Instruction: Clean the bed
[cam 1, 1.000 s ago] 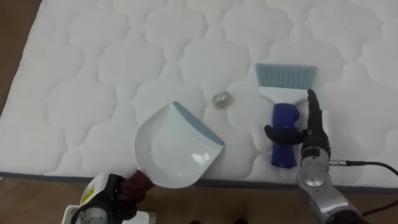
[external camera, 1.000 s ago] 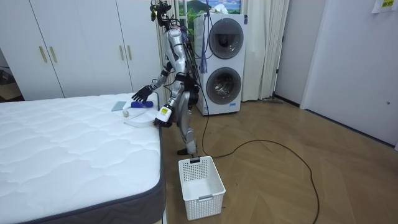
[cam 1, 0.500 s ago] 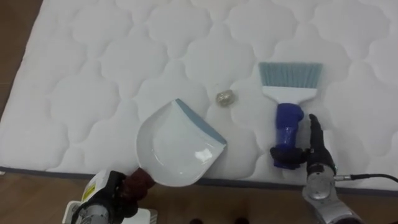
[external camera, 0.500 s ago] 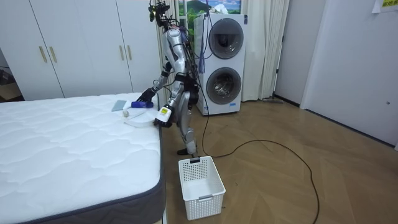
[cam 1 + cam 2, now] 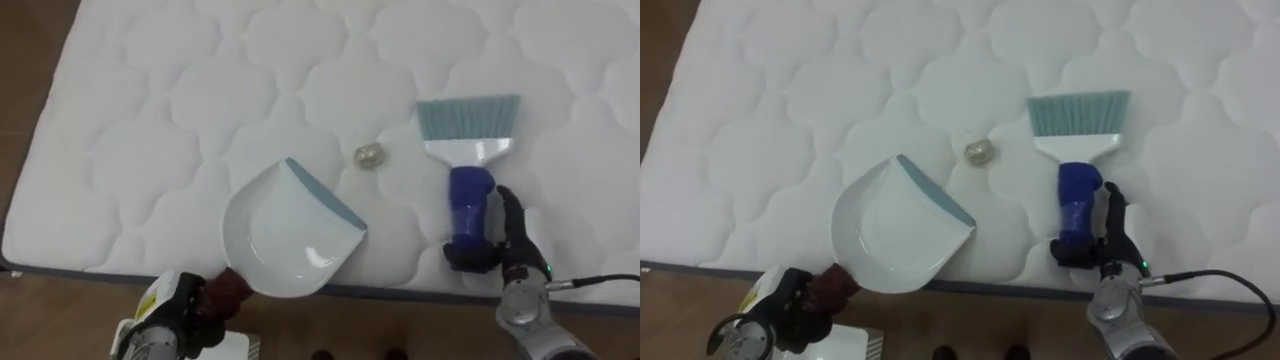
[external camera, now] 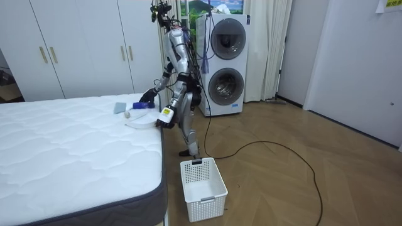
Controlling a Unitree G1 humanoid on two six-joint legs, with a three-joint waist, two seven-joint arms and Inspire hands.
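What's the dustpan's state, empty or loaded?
Empty. The dustpan shows a bare white inside; the small crumpled scrap lies on the mattress beyond its blue lip, apart from it.

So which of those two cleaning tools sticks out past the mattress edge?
The white dustpan: its handle overhangs the mattress edge in the left hand. The blue-handled brush lies wholly on top.

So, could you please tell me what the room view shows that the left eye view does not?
The room view adds the robot standing beside the mattress, a white basket on the wooden floor, stacked washing machines and wardrobes. The left eye view adds the left hand gripping the dustpan by its handle and the right hand at the blue-handled brush. Both show the mattress, dustpan, brush and a small crumpled scrap.
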